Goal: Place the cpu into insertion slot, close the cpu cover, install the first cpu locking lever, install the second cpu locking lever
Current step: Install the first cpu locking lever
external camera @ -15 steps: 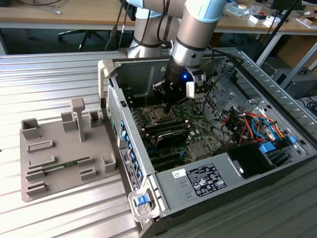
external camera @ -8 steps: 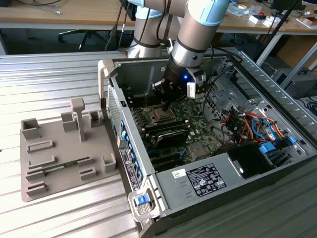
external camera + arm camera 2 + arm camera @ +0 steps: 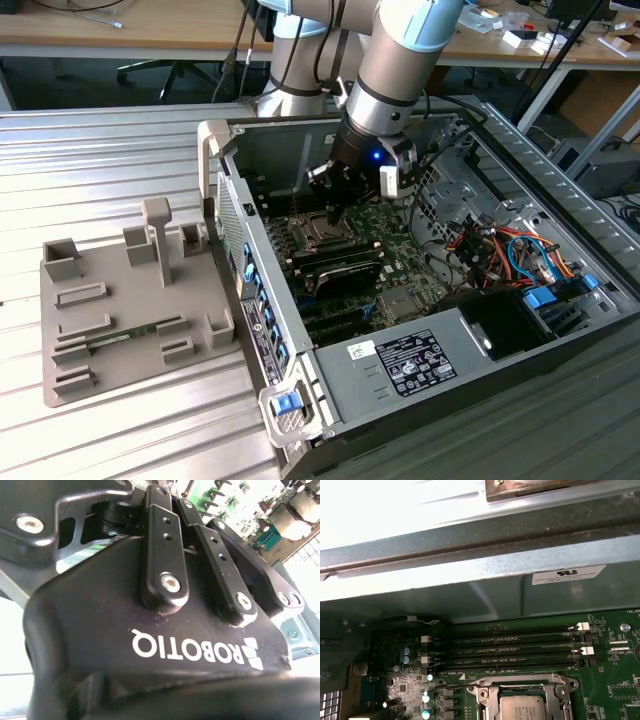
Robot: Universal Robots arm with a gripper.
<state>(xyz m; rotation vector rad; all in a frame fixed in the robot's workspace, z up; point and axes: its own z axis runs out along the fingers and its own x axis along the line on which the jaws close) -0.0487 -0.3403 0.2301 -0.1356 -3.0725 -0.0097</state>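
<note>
In the exterior view my gripper [image 3: 333,210] hangs inside the open computer case, just above the insertion slot [image 3: 320,236] on the green board. The first wrist view shows the cpu [image 3: 522,709], its silver-grey top lying flat in the socket. The cpu cover [image 3: 530,681] is a silver frame that lies down around the chip. A thin metal lever [image 3: 454,686] runs beside the frame's corner; whether it is latched I cannot tell. The gripper's black housing [image 3: 150,630] and its link bars show in the second wrist view.
Long black memory slots [image 3: 510,650] lie between the socket and the grey case wall [image 3: 470,580]. A black heatsink [image 3: 345,265], a power supply [image 3: 415,362] and coloured cables [image 3: 500,250] crowd the case. A grey fixture tray [image 3: 120,310] sits on the ribbed table at the exterior view's left.
</note>
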